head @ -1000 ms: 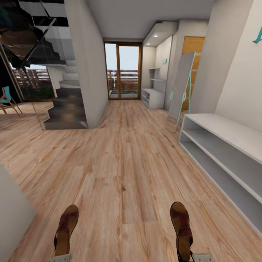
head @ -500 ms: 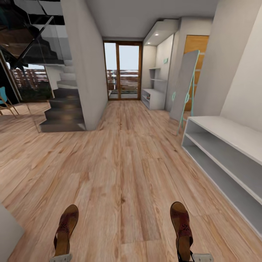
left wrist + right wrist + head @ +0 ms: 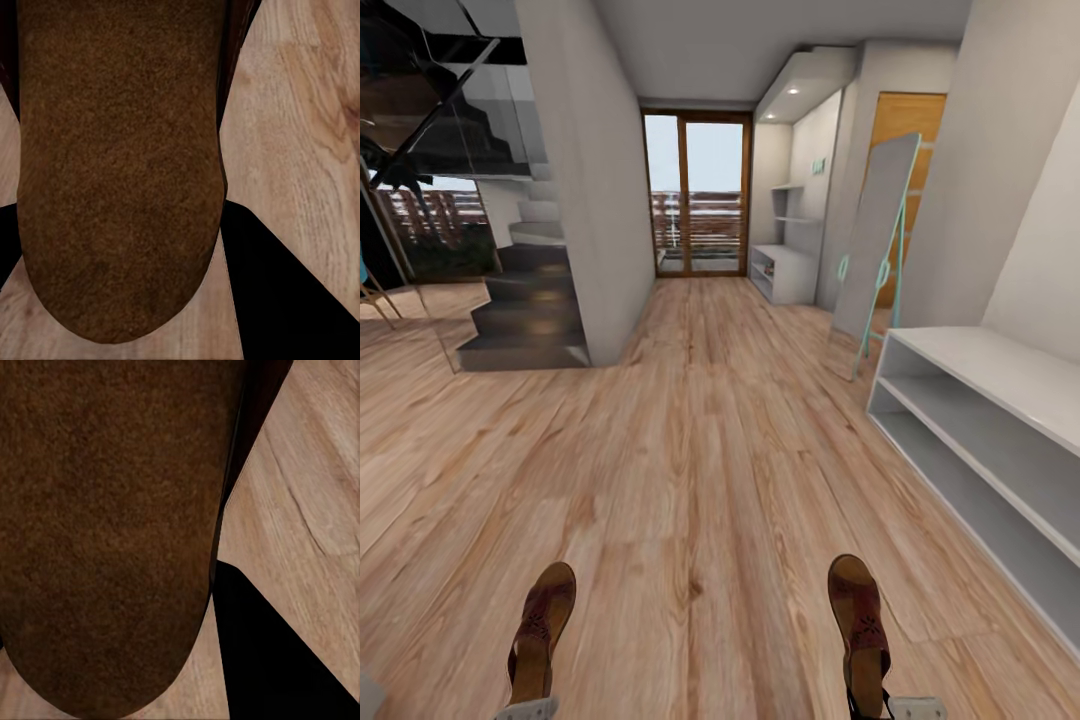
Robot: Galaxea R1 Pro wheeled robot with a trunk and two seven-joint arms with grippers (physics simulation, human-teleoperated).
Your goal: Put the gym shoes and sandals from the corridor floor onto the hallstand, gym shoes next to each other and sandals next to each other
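Observation:
Two dark reddish-brown sandals hang over the wood-plank corridor floor [image 3: 700, 450], toes pointing ahead. My left gripper [image 3: 527, 710] is shut on the heel end of the left sandal [image 3: 540, 625], whose brown sole [image 3: 120, 165] shows in the left wrist view. My right gripper [image 3: 905, 708] is shut on the right sandal [image 3: 863, 625], its sole [image 3: 105, 525] seen close up. The hallstand [image 3: 788, 255], white-grey with stepped wall shelves above, stands far ahead on the right beside the glass door. The gym shoes are out of view.
A low white rack [image 3: 1000, 420] with two open tiers lines the right wall nearby. A teal-framed mirror [image 3: 875, 240] leans just beyond it. Dark stairs [image 3: 530, 310] and a grey pillar [image 3: 585, 180] stand on the left. The glass door [image 3: 695, 195] ends the corridor.
The whole view has shifted: the grey block at lower left has slid out, and the near rack sits further right. Both sandals keep their places in the grippers.

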